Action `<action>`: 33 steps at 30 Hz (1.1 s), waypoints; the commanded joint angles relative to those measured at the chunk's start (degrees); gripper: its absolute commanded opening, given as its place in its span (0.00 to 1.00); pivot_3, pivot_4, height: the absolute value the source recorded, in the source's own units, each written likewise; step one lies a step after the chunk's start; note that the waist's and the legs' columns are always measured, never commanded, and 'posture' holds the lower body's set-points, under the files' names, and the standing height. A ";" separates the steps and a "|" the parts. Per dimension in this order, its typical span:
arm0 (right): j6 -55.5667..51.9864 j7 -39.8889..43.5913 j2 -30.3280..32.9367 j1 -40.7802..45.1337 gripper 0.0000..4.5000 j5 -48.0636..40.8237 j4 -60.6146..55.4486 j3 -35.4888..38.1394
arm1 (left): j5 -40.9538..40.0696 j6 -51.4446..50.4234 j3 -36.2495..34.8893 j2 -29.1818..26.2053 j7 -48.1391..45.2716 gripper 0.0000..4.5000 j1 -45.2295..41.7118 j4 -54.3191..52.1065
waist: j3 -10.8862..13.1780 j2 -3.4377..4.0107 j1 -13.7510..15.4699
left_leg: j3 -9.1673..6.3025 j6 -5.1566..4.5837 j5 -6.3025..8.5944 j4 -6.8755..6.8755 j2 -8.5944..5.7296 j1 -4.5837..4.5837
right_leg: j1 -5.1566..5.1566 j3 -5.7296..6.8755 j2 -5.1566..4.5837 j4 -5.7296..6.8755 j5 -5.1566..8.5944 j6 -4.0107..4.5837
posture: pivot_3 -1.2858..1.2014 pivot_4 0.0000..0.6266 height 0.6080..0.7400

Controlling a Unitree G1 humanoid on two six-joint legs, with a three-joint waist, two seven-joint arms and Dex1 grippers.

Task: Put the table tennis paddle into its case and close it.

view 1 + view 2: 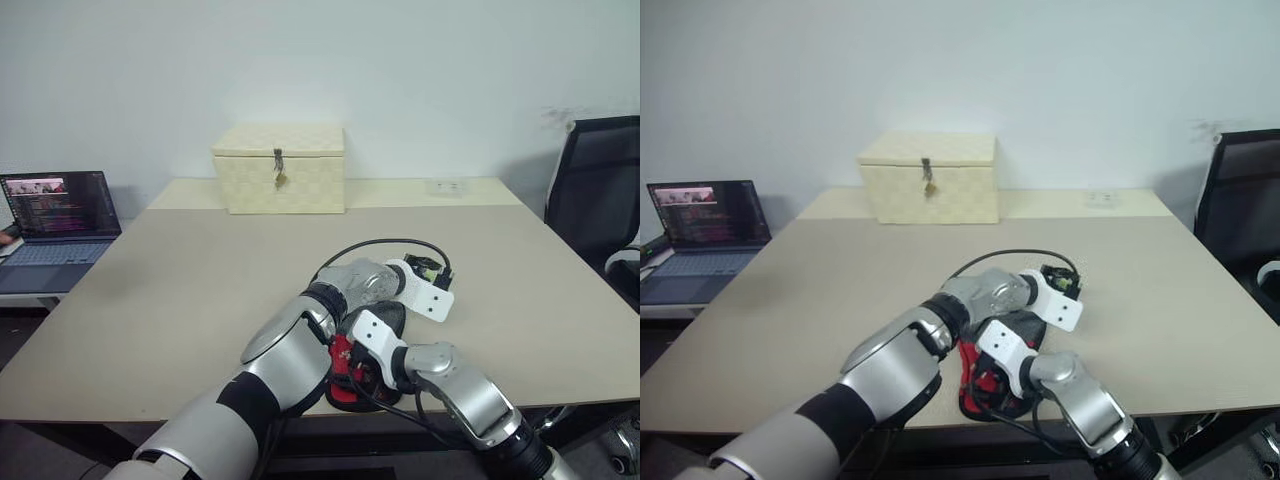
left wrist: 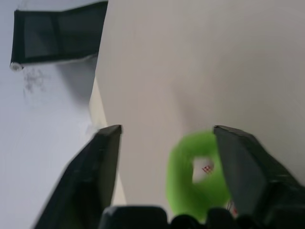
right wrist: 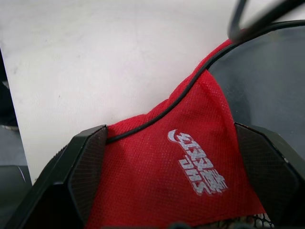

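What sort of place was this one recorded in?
Most likely an office or lab room: a plain beige table, an open laptop showing code at its side, and a black mesh office chair against a bare white wall.

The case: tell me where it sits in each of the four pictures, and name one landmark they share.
Left eye: case at the table's near edge, under both arms.
Right eye: case, same spot.
Left wrist: not in it.
Right wrist: its red logo panel between the fingers.
Shared landmark: the beige table.
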State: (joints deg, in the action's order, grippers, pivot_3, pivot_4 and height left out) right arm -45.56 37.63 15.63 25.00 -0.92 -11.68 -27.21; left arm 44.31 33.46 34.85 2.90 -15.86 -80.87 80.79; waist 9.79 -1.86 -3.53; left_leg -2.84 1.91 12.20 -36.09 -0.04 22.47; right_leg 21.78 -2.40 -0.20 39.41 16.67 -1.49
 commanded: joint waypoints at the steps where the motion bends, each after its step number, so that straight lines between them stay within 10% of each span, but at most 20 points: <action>1: -3.54 2.37 -0.90 -0.90 1.00 -1.11 6.76 -4.33 | -4.48 1.25 -3.94 -1.45 -2.52 0.78 0.07 -2.19 | 0.00 0.01 -0.28 | 0.01 0.00 0.00 0.00 0.03 -0.02 | 0.00 -0.01 0.02 0.01 0.00 0.00 | 0.52 0.24 1.00; 19: -14.46 -1.10 -5.71 8.69 1.00 -12.33 -7.11 14.53 | -34.51 -9.92 -32.13 -16.48 -20.97 0.78 3.44 -8.81 | 0.12 0.02 0.09 | -0.22 0.01 -0.01 0.00 0.09 0.53 | 0.54 0.09 -0.15 0.21 -0.05 0.08 | 0.52 0.24 1.00; 25: -18.95 3.65 5.85 10.72 1.00 -19.46 -16.91 23.35 | -41.85 -16.98 -36.10 -17.71 -34.42 0.78 10.11 -12.25 | 0.16 0.02 0.85 | -0.33 0.00 -0.01 0.02 0.16 0.63 | 0.53 0.20 -0.24 -0.03 -0.14 0.24 | 0.52 0.24 1.00; 33: 5.18 7.37 25.74 11.65 1.00 -8.57 0.57 21.13 | -39.99 -21.07 -31.58 -15.37 -46.18 0.78 13.77 -11.77 | 0.26 -0.04 1.74 | -0.26 -0.05 0.02 0.03 -0.30 0.79 | 0.51 0.34 -0.33 -0.29 -0.16 0.23 | 0.52 0.24 1.00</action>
State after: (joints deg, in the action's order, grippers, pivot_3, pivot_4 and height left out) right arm -47.60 44.30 40.12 36.00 -12.85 -14.04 -4.50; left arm 3.85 12.70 2.15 -12.79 -58.59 -67.43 71.09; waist 10.05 -1.90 -1.80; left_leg -3.07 1.82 12.24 -36.05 -0.33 23.27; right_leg 22.29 -2.09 -0.52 39.09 16.52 -1.26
